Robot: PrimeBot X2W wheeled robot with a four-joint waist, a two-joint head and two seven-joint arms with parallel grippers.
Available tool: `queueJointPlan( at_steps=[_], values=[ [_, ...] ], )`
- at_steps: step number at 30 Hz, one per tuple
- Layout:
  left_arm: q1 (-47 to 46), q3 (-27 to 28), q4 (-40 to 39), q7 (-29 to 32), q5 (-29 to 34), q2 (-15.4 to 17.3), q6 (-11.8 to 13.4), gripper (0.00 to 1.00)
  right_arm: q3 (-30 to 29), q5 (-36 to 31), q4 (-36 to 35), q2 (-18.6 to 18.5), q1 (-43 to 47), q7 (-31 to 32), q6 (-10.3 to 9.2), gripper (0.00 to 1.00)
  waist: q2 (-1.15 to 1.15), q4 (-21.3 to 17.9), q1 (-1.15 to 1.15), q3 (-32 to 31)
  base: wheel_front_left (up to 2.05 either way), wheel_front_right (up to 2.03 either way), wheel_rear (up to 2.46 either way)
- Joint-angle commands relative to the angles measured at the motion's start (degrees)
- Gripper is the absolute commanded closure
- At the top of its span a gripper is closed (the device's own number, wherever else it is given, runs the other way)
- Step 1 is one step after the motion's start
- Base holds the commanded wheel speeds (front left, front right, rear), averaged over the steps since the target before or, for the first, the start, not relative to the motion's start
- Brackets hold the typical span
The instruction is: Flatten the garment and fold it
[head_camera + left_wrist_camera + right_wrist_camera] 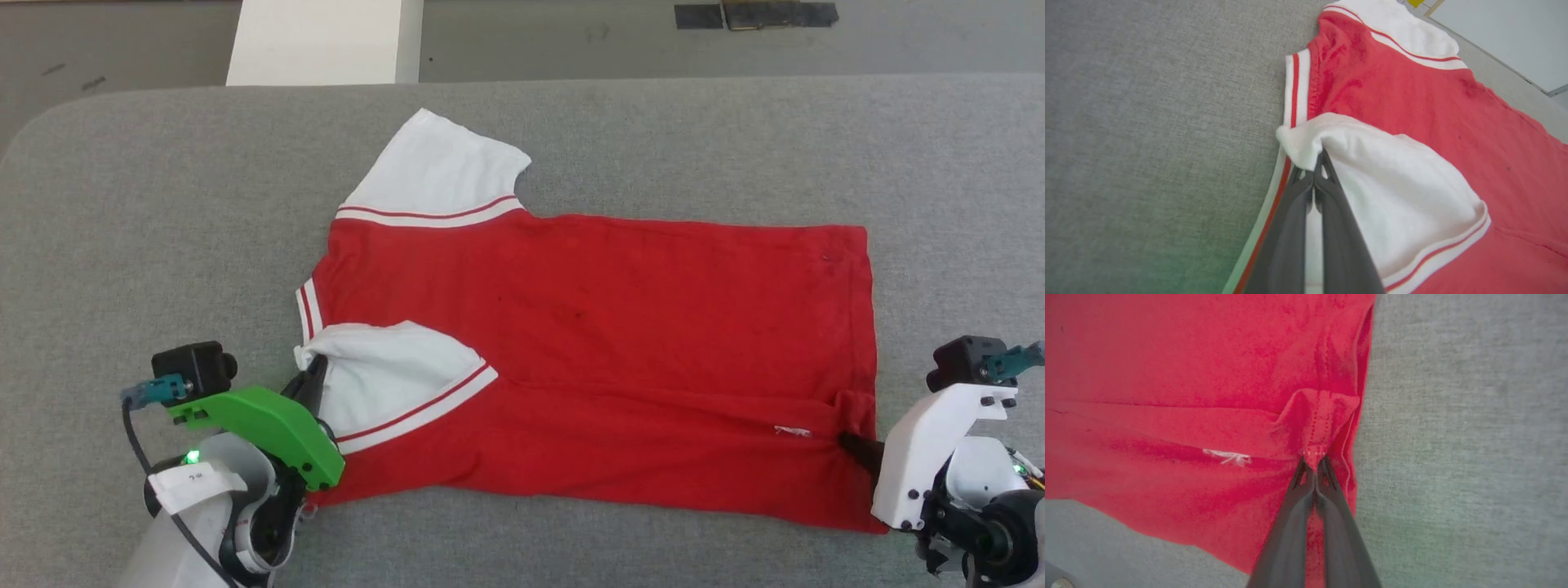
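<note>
Head view high above the whole garment (588, 327); wrist views close over its opposite ends.

Garment (620, 327) spread on table (122, 204), hem rightward.

Prob. a robotics lab / test bay, not a home: work table (653, 131) w/ rounded corner, covered in grey felt-like fabric; bare grey floor (571, 41) w/ black tape patches (755, 15); plain white panel (318, 41) beyond table's far edge.
</note>
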Motion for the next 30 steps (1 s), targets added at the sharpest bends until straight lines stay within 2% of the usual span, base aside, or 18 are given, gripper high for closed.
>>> queueJointPlan(
  at_steps=[1, 2, 3, 4, 7, 11, 16, 22, 26, 30],
  values=[
    [-1.4, -0.1, 1.1, -0.5, 0.4, -0.3, -0.6, 1.0, 0.3, -0.1, 0.9, 0.6, -0.3, 0.2, -0.09, 0.29, 0.0, -0.1, 0.0, -0.2, 0.0, 0.0, 0.0],
    [-1.7, -0.1, 2.1, -0.7, 0.4, -0.5, -0.8, 0.72, 0.3, 0.0, 0.8, 0.6, -0.2, 0.1, -0.09, 0.0, 0.0, -0.1, 0.0, -0.5, 0.0, 0.0, 0.0],
    [-1.9, -0.3, 2.7, -0.9, 0.6, -0.5, -0.9, 0.49, 0.1, 0.2, 0.6, 0.7, -0.1, -0.1, -0.09, 0.0, 0.0, -0.1, 0.0, -0.8, 0.0, 0.0, 0.0],
    [-2.2, -0.2, 3.3, -1.6, 0.8, -0.6, -0.8, 0.0, -0.1, 0.5, 0.6, 0.8, 0.1, -0.2, -0.09, 0.0, 0.0, -0.1, 0.0, -1.2, 0.0, 0.0, 0.0],
    [-2.7, -0.4, 4.1, -2.8, 1.8, -0.4, -0.6, 0.0, -1.4, 1.5, -0.2, 1.1, 0.5, -1.2, -0.09, 0.0, 0.0, 0.2, 0.0, -2.7, 0.0, 0.0, 0.0],
    [-2.2, -0.4, 3.1, -3.5, 3.9, 1.2, 1.2, 0.0, -3.4, 2.4, -2.4, 1.7, 1.7, -2.9, -0.09, 0.0, 0.0, 0.6, 0.0, -5.0, 0.0, 0.0, 0.0],
    [2.1, -3.0, -2.1, 5.4, 7.1, 5.2, 7.2, 0.0, -5.7, 3.1, -6.5, 2.5, 4.8, -3.5, -0.09, 0.0, 0.0, 1.1, 0.0, -7.4, 0.0, 0.0, 0.0],
    [9.2, -4.1, -10.6, 18.1, 4.9, 7.7, 13.6, 0.0, -6.3, 3.3, -10.4, 3.4, 7.8, -3.3, -0.09, 0.0, 0.0, 0.5, 0.0, -8.3, 0.0, 0.0, 0.0],
    [12.1, -4.9, -13.3, 22.2, 3.9, 8.3, 15.9, 0.0, -6.4, 3.7, -11.7, 3.7, 8.5, -3.3, -0.09, 0.0, 0.0, -0.4, 0.0, -7.9, 0.0, 0.0, 0.0],
    [12.8, -5.2, -12.5, 22.1, 3.7, 7.6, 16.4, 0.0, -6.6, 3.9, -12.5, 3.8, 8.9, -3.7, -0.09, 0.0, 0.0, -1.1, 0.0, -7.3, 0.0, 0.0, 0.0]
  ],
)
